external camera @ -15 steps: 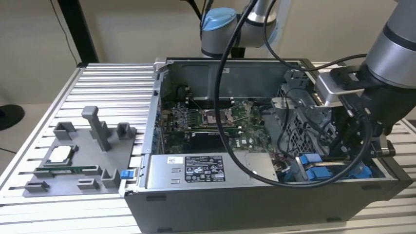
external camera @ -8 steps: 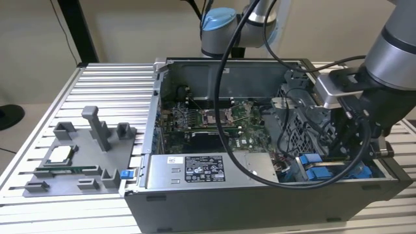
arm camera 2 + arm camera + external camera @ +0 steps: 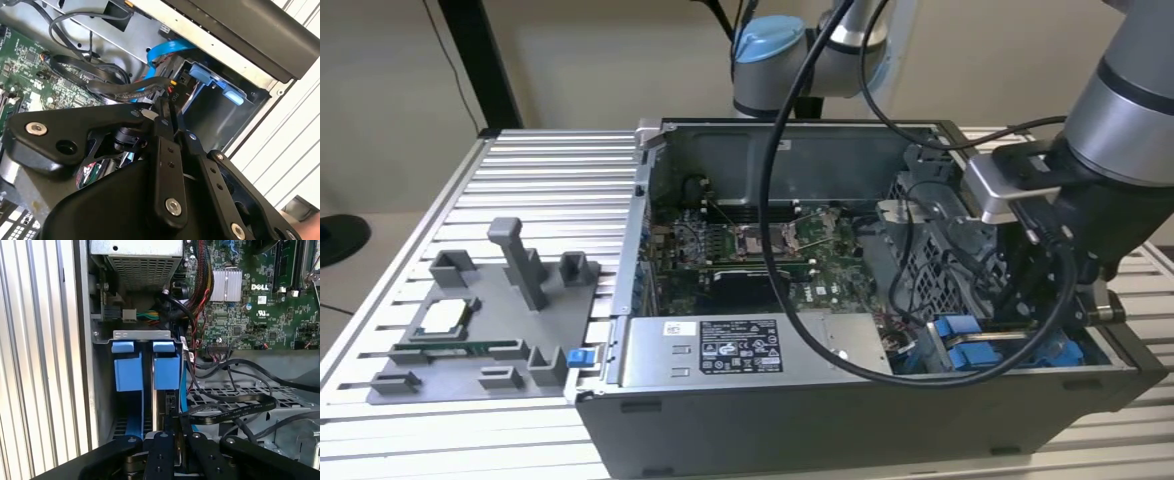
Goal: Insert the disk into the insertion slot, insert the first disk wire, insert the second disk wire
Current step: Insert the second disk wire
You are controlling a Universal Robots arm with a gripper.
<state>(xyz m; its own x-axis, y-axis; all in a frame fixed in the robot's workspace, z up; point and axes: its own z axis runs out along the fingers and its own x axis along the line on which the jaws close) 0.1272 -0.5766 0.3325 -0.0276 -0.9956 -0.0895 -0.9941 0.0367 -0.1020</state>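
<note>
Nearest in both wrist views, the gripper [image 3: 172, 432] was seen with its black fingers [image 3: 170, 150] drawn narrow, nearly together, on what looked like a thin dark connector at the end of a black wire [image 3: 130, 90]; the hold itself could not be told for certain. In the exterior view the gripper [image 3: 1034, 300] was reached down into the open computer case [image 3: 854, 410], at the corner on the exterior view's right. Just past the fingertips the insertion slot [image 3: 142, 335] was seen, a grey metal bay with two blue plastic tabs [image 3: 145, 370] side by side. The disk [image 3: 165, 405] appeared to be seated upright in that slot, only a shiny metal edge visible between the blue parts. A blue flat cable [image 3: 167, 50] was curved above the bay. Further off, the green circuit board [image 3: 260, 300] and the labelled power supply box [image 3: 740, 350] were seen. Beside the case, on the exterior view's left, a grey fixture tray [image 3: 467, 340] was laid on the ribbed table [image 3: 547, 190].
</note>
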